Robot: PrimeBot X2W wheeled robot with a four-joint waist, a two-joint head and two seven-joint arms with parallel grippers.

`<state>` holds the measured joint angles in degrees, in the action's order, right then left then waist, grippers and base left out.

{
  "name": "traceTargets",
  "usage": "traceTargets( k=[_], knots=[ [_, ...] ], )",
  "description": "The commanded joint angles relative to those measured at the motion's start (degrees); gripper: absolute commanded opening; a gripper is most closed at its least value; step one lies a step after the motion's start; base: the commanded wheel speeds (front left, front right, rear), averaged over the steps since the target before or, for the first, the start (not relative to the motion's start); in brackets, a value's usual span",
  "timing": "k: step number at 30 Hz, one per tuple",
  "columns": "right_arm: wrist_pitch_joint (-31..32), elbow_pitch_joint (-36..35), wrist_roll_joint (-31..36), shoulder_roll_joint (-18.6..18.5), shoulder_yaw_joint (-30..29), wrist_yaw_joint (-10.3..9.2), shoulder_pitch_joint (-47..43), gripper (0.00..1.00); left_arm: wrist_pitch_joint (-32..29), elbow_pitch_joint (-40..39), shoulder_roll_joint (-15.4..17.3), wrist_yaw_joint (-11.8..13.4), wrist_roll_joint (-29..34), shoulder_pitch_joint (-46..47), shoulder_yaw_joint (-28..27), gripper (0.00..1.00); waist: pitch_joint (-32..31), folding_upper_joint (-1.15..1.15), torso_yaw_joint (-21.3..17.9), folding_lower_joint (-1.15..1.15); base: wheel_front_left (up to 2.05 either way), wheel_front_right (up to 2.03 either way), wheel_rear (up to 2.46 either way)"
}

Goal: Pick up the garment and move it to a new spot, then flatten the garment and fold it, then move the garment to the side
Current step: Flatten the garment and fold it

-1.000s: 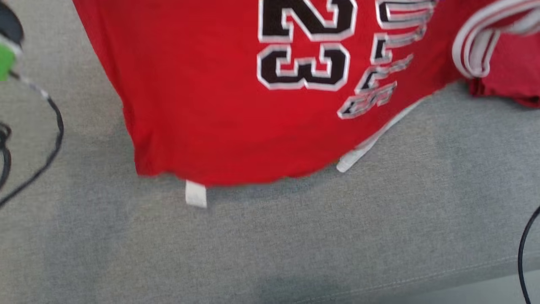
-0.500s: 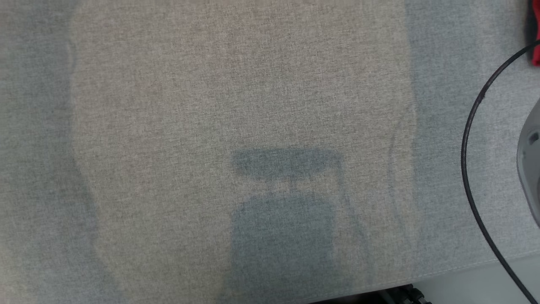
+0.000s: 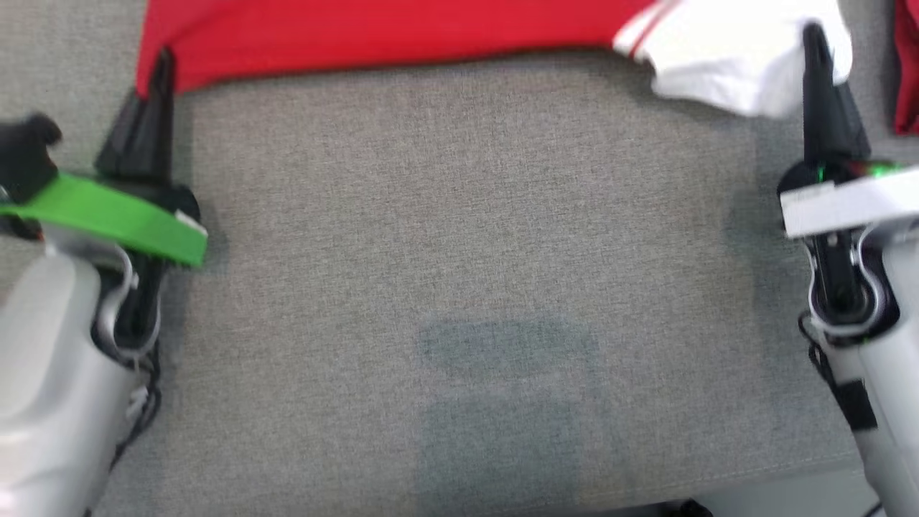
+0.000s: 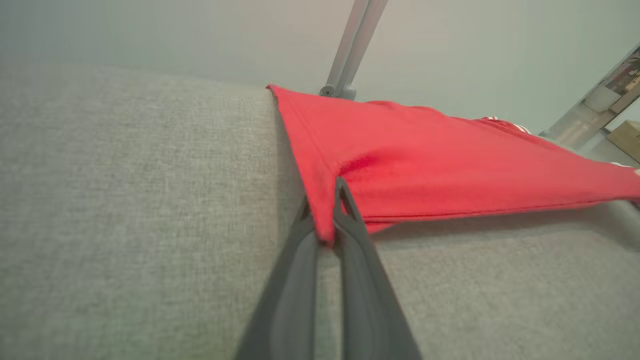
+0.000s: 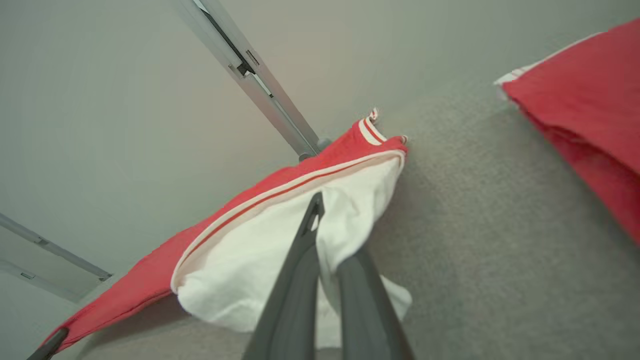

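Both my left gripper point(image 3: 164, 61) and right gripper point(image 3: 813, 36) clamp opposite ends of the garment point(image 3: 373, 32), stretched crosswise between them.

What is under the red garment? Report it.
Grey fabric surface shows beneath the garment at its near edge, in shadow; farther in, the cloth hides whatever lies below.

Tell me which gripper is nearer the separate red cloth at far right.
Right. The right gripper, shut on the jersey at its white end, sits beside the red cloth; the left gripper holds its opposite end.
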<state>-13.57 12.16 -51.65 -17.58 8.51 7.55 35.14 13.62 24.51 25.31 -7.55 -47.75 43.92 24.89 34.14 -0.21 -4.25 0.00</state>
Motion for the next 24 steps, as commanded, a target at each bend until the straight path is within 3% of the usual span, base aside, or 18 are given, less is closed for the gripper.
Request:
traceTargets(
  k=[1,6,12,16,24],
  knots=[
    [-0.8,-1.6,-1.1,-1.2,-0.9,-0.13,-5.2,0.00,0.7,-1.7,0.9,0.2,-0.5,-5.1,0.3,0.00,-5.2,0.21,1.8,0.00,0.00,0.00,0.00],
    [-1.0,-5.4,-4.0,-2.7,-0.1,-0.13,-16.6,0.00,1.1,-7.5,-0.7,1.9,-1.6,-17.6,0.7,0.00,-10.3,0.21,1.8,0.00,0.00,0.00,0.00],
    [0.2,-8.3,-7.0,-5.2,-0.6,-0.12,-31.3,0.00,1.5,-19.2,-3.4,8.1,-1.7,-36.7,2.4,0.00,-17.3,0.21,0.7,0.00,0.00,0.00,0.00],
    [0.4,-9.3,-6.6,-5.7,-1.1,-0.11,-41.0,0.00,1.0,-27.8,-5.0,12.3,-3.6,-48.8,4.5,0.00,-18.0,0.21,0.7,0.00,0.00,0.00,0.00],
    [0.9,-10.2,-6.0,-4.1,-1.8,-0.10,-39.6,0.00,-2.8,-33.6,-3.6,15.2,-4.4,-50.6,5.1,0.00,-16.1,0.21,0.7,0.00,0.00,0.00,0.00]
  ],
)
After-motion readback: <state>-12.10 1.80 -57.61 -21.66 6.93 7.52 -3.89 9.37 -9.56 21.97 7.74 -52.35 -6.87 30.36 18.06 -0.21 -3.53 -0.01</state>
